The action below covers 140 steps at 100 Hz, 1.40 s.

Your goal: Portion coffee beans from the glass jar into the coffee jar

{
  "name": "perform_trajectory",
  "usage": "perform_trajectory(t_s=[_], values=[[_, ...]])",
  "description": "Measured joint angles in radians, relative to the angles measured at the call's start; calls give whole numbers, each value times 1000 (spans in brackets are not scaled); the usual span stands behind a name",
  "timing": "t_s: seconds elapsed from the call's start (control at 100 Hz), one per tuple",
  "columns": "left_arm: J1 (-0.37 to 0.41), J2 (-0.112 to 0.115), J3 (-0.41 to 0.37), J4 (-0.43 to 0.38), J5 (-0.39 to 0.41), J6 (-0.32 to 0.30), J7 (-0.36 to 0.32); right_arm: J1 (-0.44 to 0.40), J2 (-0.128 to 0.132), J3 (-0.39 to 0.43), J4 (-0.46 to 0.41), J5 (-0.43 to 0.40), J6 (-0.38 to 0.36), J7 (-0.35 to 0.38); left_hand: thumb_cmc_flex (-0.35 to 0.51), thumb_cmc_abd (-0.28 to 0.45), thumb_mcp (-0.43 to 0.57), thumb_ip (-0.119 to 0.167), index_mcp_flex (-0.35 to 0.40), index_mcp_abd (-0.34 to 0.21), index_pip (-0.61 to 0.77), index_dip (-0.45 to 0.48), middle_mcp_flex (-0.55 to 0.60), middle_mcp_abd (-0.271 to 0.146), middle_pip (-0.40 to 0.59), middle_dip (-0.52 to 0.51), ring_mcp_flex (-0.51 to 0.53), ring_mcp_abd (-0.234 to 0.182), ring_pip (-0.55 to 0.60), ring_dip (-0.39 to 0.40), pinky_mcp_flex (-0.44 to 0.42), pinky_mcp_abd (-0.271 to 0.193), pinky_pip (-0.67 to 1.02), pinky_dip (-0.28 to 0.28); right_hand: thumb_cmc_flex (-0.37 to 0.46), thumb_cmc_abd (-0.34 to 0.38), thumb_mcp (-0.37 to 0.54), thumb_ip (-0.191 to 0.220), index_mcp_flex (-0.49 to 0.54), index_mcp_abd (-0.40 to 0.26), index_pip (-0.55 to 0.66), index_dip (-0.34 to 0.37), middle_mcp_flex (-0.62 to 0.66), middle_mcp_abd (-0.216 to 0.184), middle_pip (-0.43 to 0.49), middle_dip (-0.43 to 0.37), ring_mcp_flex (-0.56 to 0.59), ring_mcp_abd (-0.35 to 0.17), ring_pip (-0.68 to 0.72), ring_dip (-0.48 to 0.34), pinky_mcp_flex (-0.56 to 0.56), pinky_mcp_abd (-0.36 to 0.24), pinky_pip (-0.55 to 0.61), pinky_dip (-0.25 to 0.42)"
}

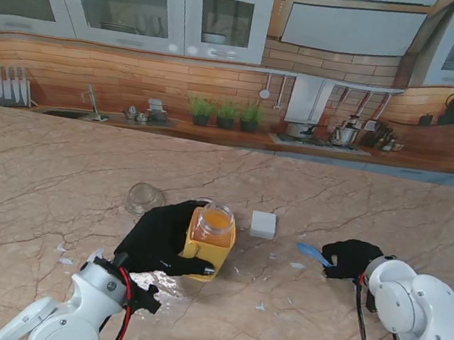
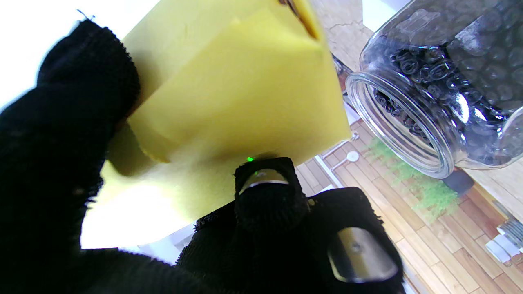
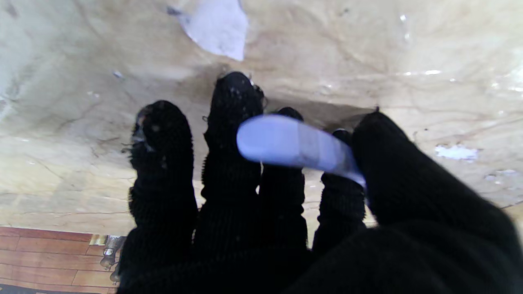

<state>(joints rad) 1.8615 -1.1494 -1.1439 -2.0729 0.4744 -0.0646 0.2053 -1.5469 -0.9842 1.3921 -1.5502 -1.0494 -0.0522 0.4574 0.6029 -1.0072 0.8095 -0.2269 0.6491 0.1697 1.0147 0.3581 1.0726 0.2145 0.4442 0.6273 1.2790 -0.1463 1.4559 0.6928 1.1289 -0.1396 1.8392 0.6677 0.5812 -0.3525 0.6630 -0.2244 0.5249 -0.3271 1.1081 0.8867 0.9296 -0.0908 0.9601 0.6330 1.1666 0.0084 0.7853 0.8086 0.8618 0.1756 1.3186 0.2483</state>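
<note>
On the left of the counter (image 1: 39,168) the glass jar (image 1: 145,199) stands upright, just beyond the left hand (image 1: 161,237); the left wrist view shows it full of dark beans, its long axis vertical and its open mouth facing up, a pose that would let beans be drawn out. The left hand wraps the yellow coffee jar (image 1: 212,238) with fingers (image 2: 267,196) closed on its wall, probably to steady it; the jar stands upright, axis vertical, mouth up. Just beyond it sits a small white block (image 1: 263,224). To the right the right hand (image 1: 352,259) pinches a blue scoop (image 1: 312,253) between thumb and fingers; its long axis points left toward the jars, seemingly readied for scooping.
</note>
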Motion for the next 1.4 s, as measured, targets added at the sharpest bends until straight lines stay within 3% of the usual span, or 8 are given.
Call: perform_trajectory(t_s=[0.25, 0.48, 0.58, 0.75, 1.01, 1.16, 1.23, 1.4], values=[[2, 0, -1, 0, 3, 0, 0, -3, -8, -8, 2, 74, 72, -9, 0, 0, 0, 0, 0, 0, 0, 0, 0, 0, 0, 0, 0, 0, 0, 0, 0, 0, 0, 0, 124, 91, -124, 0, -27, 36, 30, 0, -19, 23, 112, 149, 29, -57, 378, 142, 18, 4, 115, 247], [3, 0, -1, 0, 3, 0, 0, -10, -14, -5, -1, 143, 126, -4, 0, 0, 0, 0, 0, 0, 0, 0, 0, 0, 0, 0, 0, 0, 0, 0, 0, 0, 0, 0, -66, -58, 282, 2, 26, 48, 95, -112, 23, 41, 120, 156, 90, -57, 444, 126, 44, 47, 175, 287], [3, 0, -1, 0, 4, 0, 1, -13, -15, -4, -3, 146, 132, -5, 0, 0, 0, 0, 0, 0, 0, 0, 0, 0, 0, 0, 0, 0, 0, 0, 0, 0, 0, 0, -152, -78, 353, 45, 29, 42, 100, -115, 23, 41, 129, 156, 101, -58, 453, 125, 53, 47, 193, 285], [3, 0, -1, 0, 5, 2, 2, -19, -16, -1, -4, 138, 132, -6, 0, 0, 0, 0, 0, 0, 0, 0, 0, 0, 0, 0, 0, 0, 0, 0, 0, 0, 0, 0, -410, -47, 307, 108, 155, 38, 85, -123, 97, 48, 134, 164, 108, -85, 566, 125, 121, 57, 253, 258], [3, 0, 1, 0, 6, 7, 3, -23, -16, 5, -7, 152, 141, -8, 0, 0, 0, 0, 0, 0, 0, 0, 0, 0, 0, 0, 0, 0, 0, 0, 0, 0, 0, 0, -466, -14, 131, 145, 193, 46, 9, -86, 109, 67, 131, 176, 112, -98, 636, 125, 155, 71, 286, 246], [2, 0, 4, 1, 7, 10, 3, -32, -17, 13, -14, 180, 151, -8, 0, 0, 0, 0, 0, 0, 0, 0, 0, 0, 0, 0, 0, 0, 0, 0, 0, 0, 0, 0, -572, 89, 70, 155, 246, 100, -45, -85, 133, 103, 131, 183, 113, -90, 659, 125, 152, 120, 304, 248], [2, 0, 5, 2, 7, 10, 3, -37, -18, 17, -17, 228, 166, -7, 0, 0, 0, 0, 0, 0, 0, 0, 0, 0, 0, 0, 0, 0, 0, 0, 0, 0, 0, 0, -590, 138, 62, 199, 259, 152, -62, -85, 133, 130, 131, 185, 113, -59, 660, 125, 127, 149, 306, 261], [2, 0, 6, 3, 8, 10, 3, -46, -19, 23, -27, 250, 187, -5, 0, 0, 0, 0, 0, 0, 0, 0, 0, 0, 0, 0, 0, 0, 0, 0, 0, 0, 0, 0, -601, 257, 74, 458, 296, 159, -110, -81, 133, 168, 131, 185, 113, -15, 672, 118, 96, 195, 328, 286]])
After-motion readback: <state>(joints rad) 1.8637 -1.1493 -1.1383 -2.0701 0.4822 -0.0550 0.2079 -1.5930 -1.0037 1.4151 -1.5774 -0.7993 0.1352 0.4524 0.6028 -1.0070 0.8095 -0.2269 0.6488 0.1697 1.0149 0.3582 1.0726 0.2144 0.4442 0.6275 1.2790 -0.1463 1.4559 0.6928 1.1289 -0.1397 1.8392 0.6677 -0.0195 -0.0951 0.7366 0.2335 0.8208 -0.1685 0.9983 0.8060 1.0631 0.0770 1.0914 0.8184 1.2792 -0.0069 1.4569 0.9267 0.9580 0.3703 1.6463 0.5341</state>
